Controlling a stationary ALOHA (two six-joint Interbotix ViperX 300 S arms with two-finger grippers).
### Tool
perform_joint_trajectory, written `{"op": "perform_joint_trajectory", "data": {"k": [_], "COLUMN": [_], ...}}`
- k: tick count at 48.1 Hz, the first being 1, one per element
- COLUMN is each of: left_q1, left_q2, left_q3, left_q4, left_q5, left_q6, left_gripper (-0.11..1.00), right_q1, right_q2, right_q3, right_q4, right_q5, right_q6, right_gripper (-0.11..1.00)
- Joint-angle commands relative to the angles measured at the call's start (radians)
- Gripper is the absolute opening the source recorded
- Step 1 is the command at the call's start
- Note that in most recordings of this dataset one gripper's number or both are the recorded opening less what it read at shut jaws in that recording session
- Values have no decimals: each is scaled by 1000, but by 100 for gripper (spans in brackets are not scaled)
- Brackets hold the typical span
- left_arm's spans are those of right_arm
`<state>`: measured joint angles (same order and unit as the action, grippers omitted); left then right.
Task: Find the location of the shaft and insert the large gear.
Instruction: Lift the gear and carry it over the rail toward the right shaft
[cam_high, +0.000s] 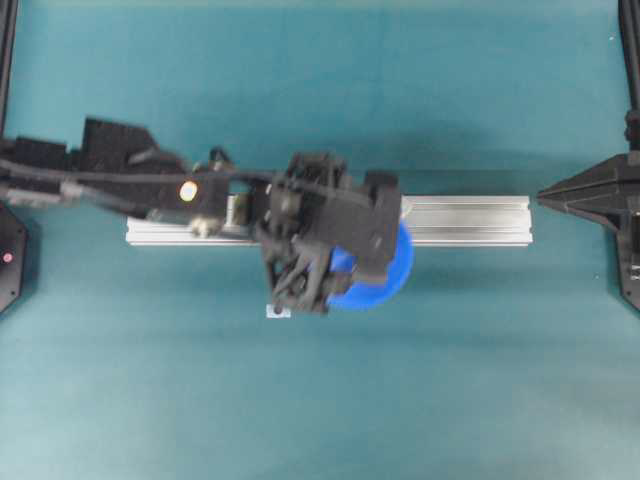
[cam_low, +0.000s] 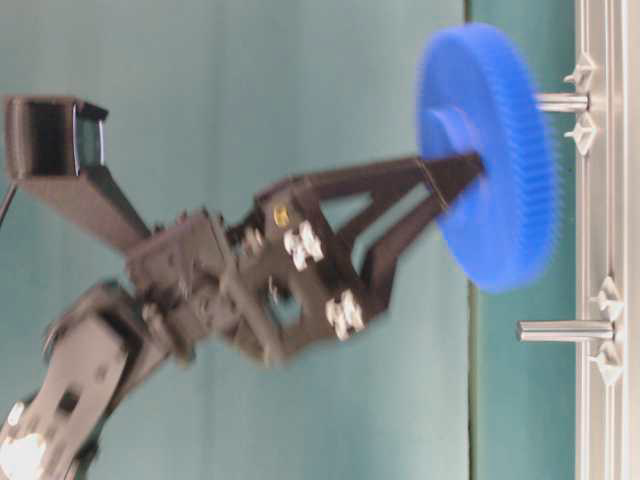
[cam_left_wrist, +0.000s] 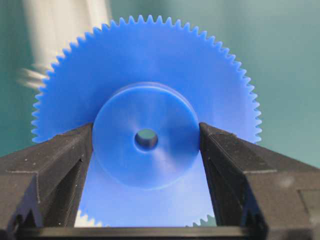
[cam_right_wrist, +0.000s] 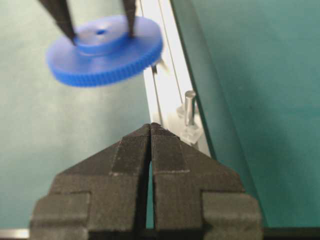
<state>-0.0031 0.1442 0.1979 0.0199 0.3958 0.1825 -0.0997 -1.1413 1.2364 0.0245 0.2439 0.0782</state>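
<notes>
The left gripper (cam_left_wrist: 146, 145) has the large gear (cam_left_wrist: 146, 120) pinched by its raised hub, a finger at nine o'clock and one at three, so the pickup is done. In the table-level view the gear hangs in the air just off the silver rail (cam_low: 600, 250), its far face close to the shaft (cam_low: 562, 101) at about two o'clock of the disc, not yet threaded. Still to do, I'd say: centre the bore on that pin and push it home. The right gripper (cam_right_wrist: 151, 131) sits pressed together, holding nothing.
</notes>
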Motion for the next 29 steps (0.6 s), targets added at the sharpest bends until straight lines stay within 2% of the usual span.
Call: {"op": "perform_joint_trajectory", "data": {"k": [1,9,20,29], "left_q1": [21,57,77,86], "left_q2": [8,55,115,156], "left_q3": [-63,-121,-173,-193], "left_q4": [6,6,6,6], "left_q5": [-6,-5,-3,-3], "left_q6": [8,18,86,89], "left_gripper": [71,71,71,71], "right_q1": [-2,-2,-2,-2], "right_q2": [-3,-29,-40,-41], "right_q3": [-6,5,8,12], "right_q4": [2,2,2,2], "right_q5": [-5,-5,-5,-5], "right_q6": [6,8,8,8], "right_gripper": [1,1,1,1]}}
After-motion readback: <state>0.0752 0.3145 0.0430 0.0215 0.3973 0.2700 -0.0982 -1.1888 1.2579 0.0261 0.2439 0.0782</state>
